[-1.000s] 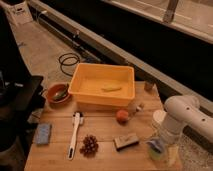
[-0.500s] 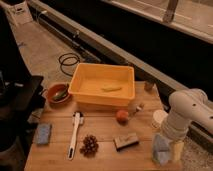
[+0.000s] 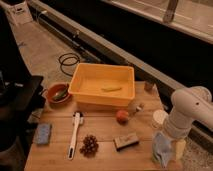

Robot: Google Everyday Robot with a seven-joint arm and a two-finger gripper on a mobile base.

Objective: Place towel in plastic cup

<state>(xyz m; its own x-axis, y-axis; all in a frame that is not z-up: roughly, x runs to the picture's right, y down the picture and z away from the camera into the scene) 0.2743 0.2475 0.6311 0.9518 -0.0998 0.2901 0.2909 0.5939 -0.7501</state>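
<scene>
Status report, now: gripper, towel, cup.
Gripper raised at table's right front edge. Towel beneath it. White cup close behind; plastic cup not made out.

On the wooden bench [image 3: 102, 131], a yellow tub [image 3: 103, 85] sits at the back edge, a red bowl [image 3: 58, 93] at the back-left corner, a blue pad [image 3: 43, 134] by the left edge, with a white brush [image 3: 74, 134], pinecone [image 3: 89, 145] and orange ball [image 3: 122, 116] mid-bench.

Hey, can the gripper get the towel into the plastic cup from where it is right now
Probably yes. The gripper hangs at the table's right front corner with the towel below it, and the plastic cup stands right beside it with nothing between.
</scene>
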